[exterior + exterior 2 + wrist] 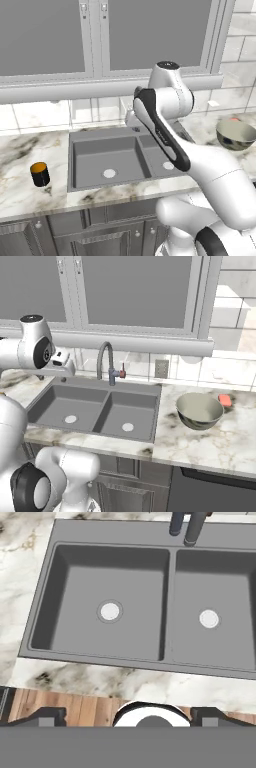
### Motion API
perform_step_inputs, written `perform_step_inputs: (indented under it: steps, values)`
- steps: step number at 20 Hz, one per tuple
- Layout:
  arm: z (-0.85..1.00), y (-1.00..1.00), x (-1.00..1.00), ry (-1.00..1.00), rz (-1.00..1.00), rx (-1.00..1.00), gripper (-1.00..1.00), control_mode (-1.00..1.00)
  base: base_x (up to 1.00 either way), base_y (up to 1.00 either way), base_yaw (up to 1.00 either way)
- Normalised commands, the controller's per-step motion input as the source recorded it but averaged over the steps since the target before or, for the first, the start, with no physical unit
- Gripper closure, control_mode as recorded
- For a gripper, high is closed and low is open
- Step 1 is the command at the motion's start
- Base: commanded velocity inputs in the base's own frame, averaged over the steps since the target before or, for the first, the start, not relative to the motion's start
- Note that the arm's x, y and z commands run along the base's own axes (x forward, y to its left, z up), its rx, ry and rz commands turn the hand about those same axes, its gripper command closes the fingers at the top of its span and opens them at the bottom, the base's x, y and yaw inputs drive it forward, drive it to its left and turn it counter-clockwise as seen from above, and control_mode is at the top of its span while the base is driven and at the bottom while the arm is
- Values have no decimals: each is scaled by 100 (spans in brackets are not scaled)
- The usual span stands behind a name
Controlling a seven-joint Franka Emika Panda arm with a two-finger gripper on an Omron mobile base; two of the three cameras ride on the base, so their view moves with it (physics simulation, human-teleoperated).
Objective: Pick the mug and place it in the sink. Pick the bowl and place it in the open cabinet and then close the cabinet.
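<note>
My tool (128, 714) hangs wide and empty over the sink (145, 612), so I should swing left to the mug (40, 174) upright on the counter (20, 190) and descend squarely around it.

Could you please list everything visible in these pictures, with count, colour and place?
mug: one, black with orange inside, on the counter left of the sink.
sink: one, dark grey, two basins, set in the counter.
faucet: one, grey gooseneck, behind the sink.
bowl: one, pale green, on the counter right of the sink.
red thing: one, small, behind the bowl.
counter: one, white marble.
frosted-glass cabinets: pale-framed, above the counter.
gripper: fingers wide apart, above the sink's front edge.
</note>
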Motion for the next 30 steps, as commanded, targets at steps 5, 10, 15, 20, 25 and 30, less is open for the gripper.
perform_step_inputs:
  steps: [5,10,15,20,25,30]
  values:
    - [-18,37,-17,0,0,-7,-100,-100,0,0,0]
    - [-15,41,-3,0,0,0,-100,-100,0,0,0]
    - [-29,49,0,1,0,1,-100,-100,0,0,0]
    - [-11,43,0,2,0,0,-100,-100,0,0,0]
    - [-14,40,0,10,2,0,-100,-100,0,0,0]
    - [-21,41,0,8,5,0,-100,-100,0,0,0]
